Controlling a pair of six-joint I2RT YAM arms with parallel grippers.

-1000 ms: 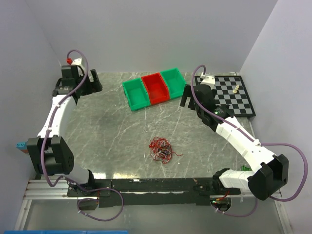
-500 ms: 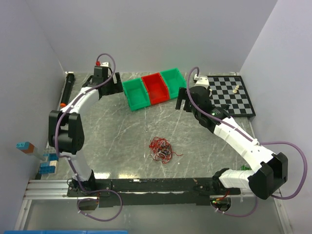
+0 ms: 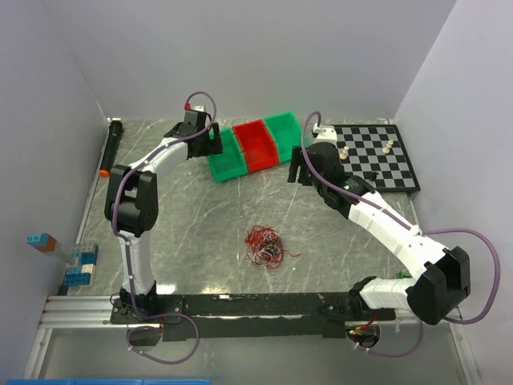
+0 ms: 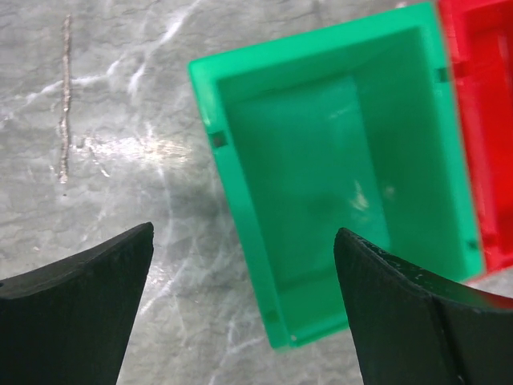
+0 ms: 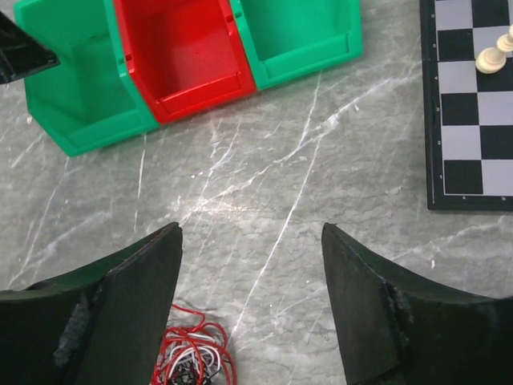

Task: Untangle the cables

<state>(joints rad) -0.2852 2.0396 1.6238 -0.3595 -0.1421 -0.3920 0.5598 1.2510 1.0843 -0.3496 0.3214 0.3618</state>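
The cables [image 3: 264, 245] lie as one small tangle of red, white and black wires on the grey marble table [image 3: 184, 216], near the middle front. The tangle also shows at the bottom edge of the right wrist view [image 5: 192, 357]. My left gripper [image 3: 215, 143] is open and empty, low at the back over the left green bin [image 4: 337, 176]. My right gripper [image 3: 298, 170] is open and empty, at the back right, well beyond the tangle. Neither gripper touches the cables.
Three bins stand in a row at the back: green [image 3: 224, 156], red [image 3: 258, 146], green [image 3: 284, 132]. A chessboard [image 3: 385, 156] with white pieces lies at the back right. A black marker [image 3: 110, 144] lies at the far left. Blue blocks [image 3: 78, 265] sit off the left edge.
My left arm has swung from the far left corner rightward to the left green bin. My right gripper has shifted slightly left. The tangle has not moved.
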